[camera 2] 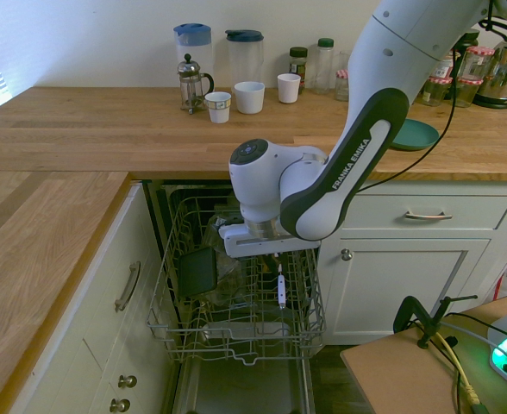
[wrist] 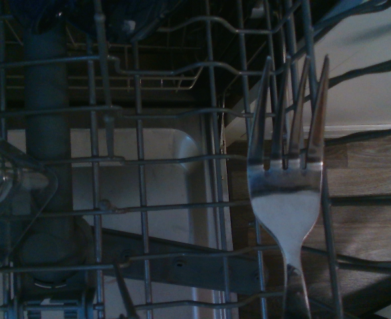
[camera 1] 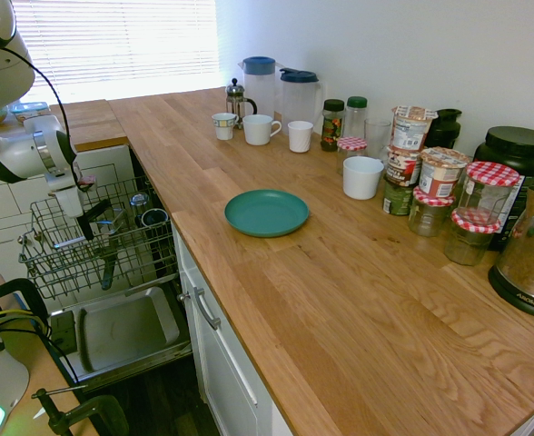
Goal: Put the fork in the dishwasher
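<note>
So this is the drop-off step: the gripper (camera 2: pixel 277 259) is down low right over the wire rack (camera 2: pixel 236 332) of the dishwasher (camera 1: pixel 122 331), fingers clenched on the fork (wrist: pixel 287 193), which is held roughly level above the rack wires on the side of the rack nearest the white cabinet door (camera 2: pixel 400 280). In the wrist view the tines are still above the wires, with the grey inner door panel (camera 1: pixel 126 327) showing below the rack. I'd guess the next move calls for easing it a touch lower into a gap so it doesn't snag a wire, then letting go; if it's released tilted, it could slip through the rack onto the panel. Counts: one fork, one rack, one teal plate (camera 1: pixel 267 213) on the counter well away from the rack, and two blue-lidded jugs (camera 1: pixel 260 84) at the back wall with one French press (camera 1: pixel 237 98) beside them. Near those I count four cups, three white mugs (camera 1: pixel 260 129) plus a small patterned cup (camera 1: pixel 223 125).
</note>
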Controlling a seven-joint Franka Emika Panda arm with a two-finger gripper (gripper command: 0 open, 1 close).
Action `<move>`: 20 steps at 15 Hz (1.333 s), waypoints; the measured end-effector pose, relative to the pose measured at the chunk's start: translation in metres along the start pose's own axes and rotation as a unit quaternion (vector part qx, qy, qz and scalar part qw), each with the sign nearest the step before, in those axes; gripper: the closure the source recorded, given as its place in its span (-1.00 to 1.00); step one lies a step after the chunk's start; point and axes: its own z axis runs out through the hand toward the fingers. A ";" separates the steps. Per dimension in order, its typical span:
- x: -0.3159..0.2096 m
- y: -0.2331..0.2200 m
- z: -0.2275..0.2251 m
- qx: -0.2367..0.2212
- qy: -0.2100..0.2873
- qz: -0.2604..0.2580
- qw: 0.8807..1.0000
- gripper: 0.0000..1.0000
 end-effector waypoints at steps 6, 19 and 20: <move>-0.015 -0.019 0.052 0.005 -0.013 0.002 1.000 1.00; -0.014 -0.020 0.076 0.005 -0.002 0.008 1.000 -1.00; -0.013 -0.020 0.077 0.005 -0.001 0.009 1.000 -1.00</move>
